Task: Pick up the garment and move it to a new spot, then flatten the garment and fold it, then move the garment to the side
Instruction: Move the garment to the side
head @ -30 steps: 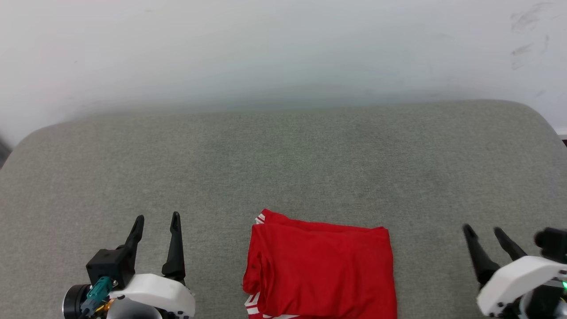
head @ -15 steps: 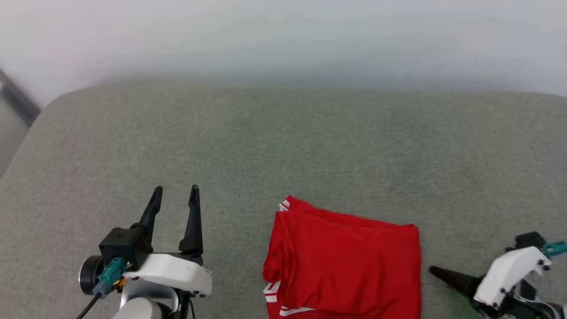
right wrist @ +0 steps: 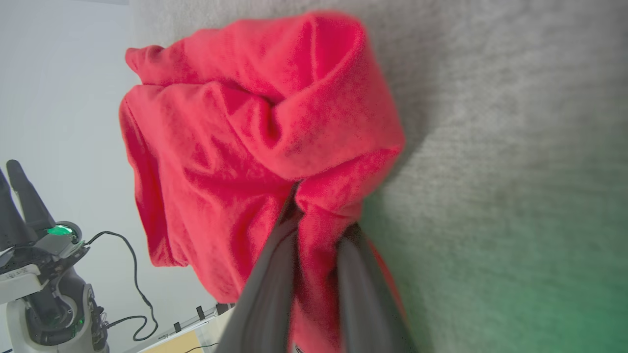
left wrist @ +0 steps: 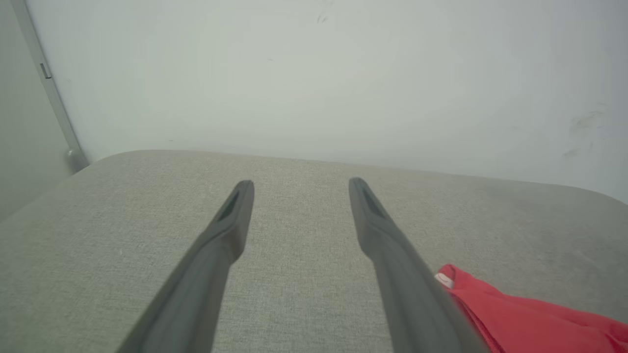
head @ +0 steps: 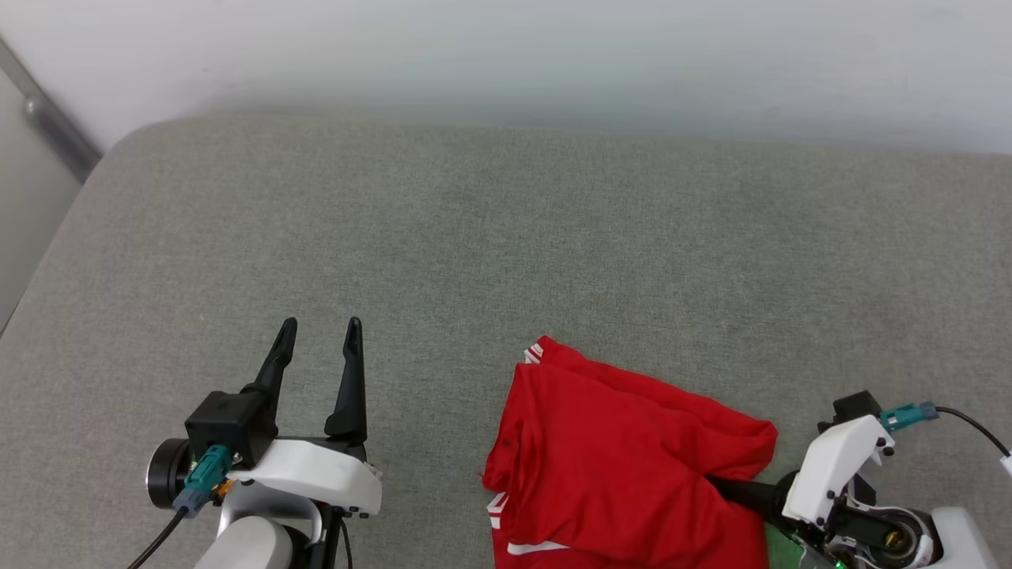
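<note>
Fingers (right wrist: 260, 304) pinching the right edge of the garment (head: 624, 458).
We see the right gripper (right wrist: 316, 230) lying low, reaching sideways across the grey cushion (head: 506, 237), fingers narrow with a fold of red cloth nipped between them. The garment lies folded between both grippers. The left gripper (head: 321, 324) points forward, apart from it, fingers wide and empty.

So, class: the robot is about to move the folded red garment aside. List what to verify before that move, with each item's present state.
1. Jaws of the right gripper pinch an edge of the garment: ok.
2. Every folded layer caught in that pinch: cannot tell.
3. Fold lies neat: not ok, bunched at the gripped side.
4. The left gripper open, apart from the garment: ok.
5. Most of the garment rests on the grey cushion: ok.
</note>
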